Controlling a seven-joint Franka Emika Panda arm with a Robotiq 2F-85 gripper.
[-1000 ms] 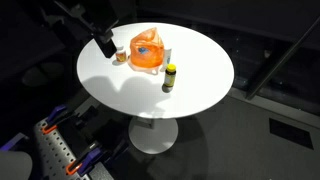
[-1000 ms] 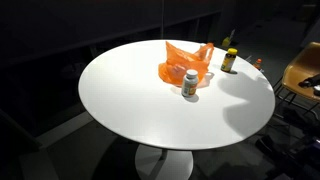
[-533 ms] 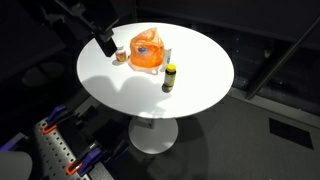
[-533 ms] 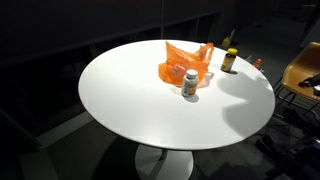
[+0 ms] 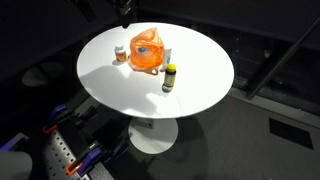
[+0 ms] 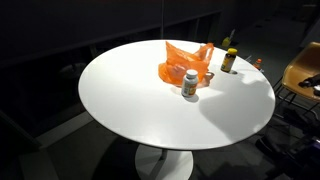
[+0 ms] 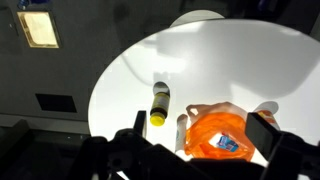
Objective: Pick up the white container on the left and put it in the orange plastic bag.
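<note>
An orange plastic bag (image 5: 146,50) lies on the round white table (image 5: 190,95), its mouth open, with a blue item inside (image 7: 224,145). A small white-capped container (image 5: 120,55) stands left of the bag; it also shows in the other exterior view (image 6: 190,84) and at the wrist view's right edge (image 7: 268,108). A slim white container (image 5: 166,55) stands against the bag's other side and shows in the wrist view (image 7: 181,130). My gripper (image 5: 122,9) hangs high above the table, open and empty (image 7: 200,135). Its fingers (image 7: 262,135) frame the bag.
A dark bottle with a yellow cap (image 5: 170,77) stands near the slim container, also in the wrist view (image 7: 159,103) and an exterior view (image 6: 229,60). An orange chair (image 6: 305,70) stands beside the table. The surroundings are dark.
My gripper has moved a little sideways, still high above the table. Nothing on the table has moved.
</note>
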